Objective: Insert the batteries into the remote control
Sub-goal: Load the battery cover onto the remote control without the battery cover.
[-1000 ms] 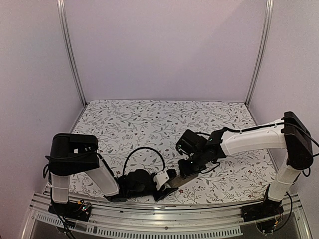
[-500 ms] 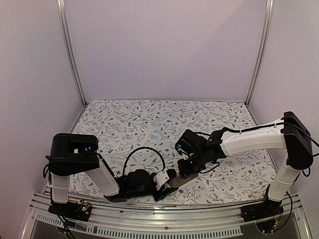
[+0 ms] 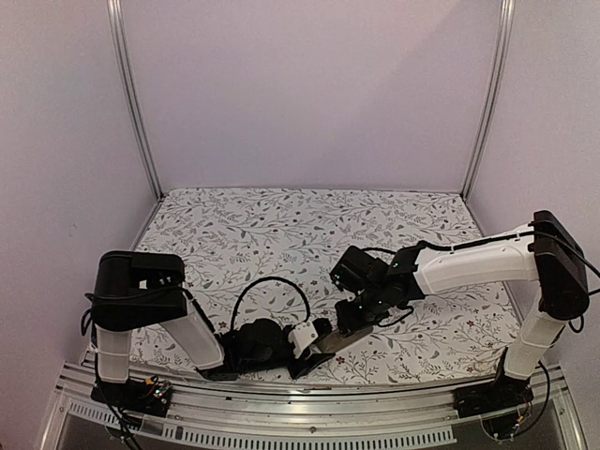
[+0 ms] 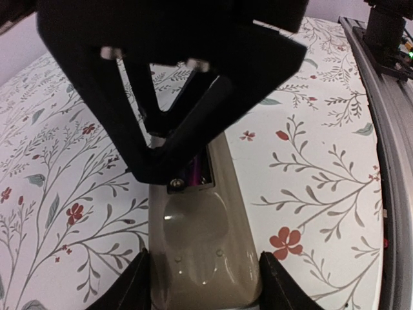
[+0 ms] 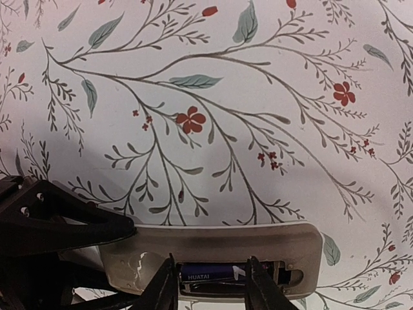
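Note:
The remote control (image 4: 200, 239) lies back up on the flowered table, its tan-grey back showing. My left gripper (image 4: 206, 287) is shut on its near end, a finger pressed to each long side. The battery recess is uncovered, and a dark blue battery (image 5: 210, 272) lies lengthwise in it. My right gripper (image 5: 210, 287) hovers right over the recess, open, one fingertip (image 5: 164, 284) past each end of that battery. In the left wrist view the right gripper (image 4: 168, 77) hides most of the recess, leaving a purple sliver of battery (image 4: 193, 173). From above, both grippers meet at the remote control (image 3: 330, 339).
The flowered table cover (image 3: 281, 234) stretches back to the rear wall. An aluminium rail (image 4: 387, 129) runs along the table's near edge, close to the remote's right side. A black cable (image 3: 272, 286) loops up behind my left wrist.
My right gripper's fingers have spread apart over the recess. Both arms and the remote control stay almost where they were.

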Action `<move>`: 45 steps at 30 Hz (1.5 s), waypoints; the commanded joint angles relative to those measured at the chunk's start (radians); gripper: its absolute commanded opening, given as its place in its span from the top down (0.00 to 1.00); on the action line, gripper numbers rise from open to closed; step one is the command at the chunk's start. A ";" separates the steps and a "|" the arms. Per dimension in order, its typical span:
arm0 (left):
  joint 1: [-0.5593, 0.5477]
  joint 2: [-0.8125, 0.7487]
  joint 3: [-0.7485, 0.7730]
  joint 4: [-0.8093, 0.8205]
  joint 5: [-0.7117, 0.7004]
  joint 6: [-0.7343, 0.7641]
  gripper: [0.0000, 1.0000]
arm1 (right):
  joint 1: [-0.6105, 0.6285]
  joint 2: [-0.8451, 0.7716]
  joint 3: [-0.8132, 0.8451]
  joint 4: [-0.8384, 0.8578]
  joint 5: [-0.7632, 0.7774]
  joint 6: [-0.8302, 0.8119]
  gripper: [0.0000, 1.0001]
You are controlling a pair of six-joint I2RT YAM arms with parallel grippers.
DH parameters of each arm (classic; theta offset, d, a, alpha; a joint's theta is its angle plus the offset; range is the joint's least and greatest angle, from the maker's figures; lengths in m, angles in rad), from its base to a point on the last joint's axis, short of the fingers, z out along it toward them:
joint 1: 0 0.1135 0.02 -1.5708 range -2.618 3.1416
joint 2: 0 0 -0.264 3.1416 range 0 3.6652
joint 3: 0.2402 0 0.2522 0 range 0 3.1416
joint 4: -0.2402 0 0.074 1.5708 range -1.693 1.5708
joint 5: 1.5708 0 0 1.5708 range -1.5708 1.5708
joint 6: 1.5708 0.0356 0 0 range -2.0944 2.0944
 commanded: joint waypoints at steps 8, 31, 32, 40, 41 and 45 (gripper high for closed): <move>-0.003 0.030 -0.022 -0.051 -0.017 0.008 0.53 | 0.019 -0.013 -0.029 0.016 0.017 -0.040 0.65; -0.003 0.026 -0.028 -0.043 -0.023 0.005 0.53 | 0.049 -0.005 -0.027 -0.026 0.053 -0.118 0.70; -0.003 0.025 -0.028 -0.044 -0.023 0.005 0.53 | 0.050 -0.005 -0.028 -0.029 0.059 -0.125 0.70; -0.004 0.025 -0.031 -0.040 -0.024 0.005 0.53 | 0.051 0.001 -0.032 -0.030 0.098 -0.154 0.73; -0.004 0.026 -0.031 -0.041 -0.024 0.005 0.53 | 0.050 0.005 -0.031 -0.031 0.102 -0.157 0.74; -0.004 0.025 -0.031 -0.041 -0.022 0.006 0.53 | 0.051 0.016 -0.030 -0.040 0.106 -0.164 0.76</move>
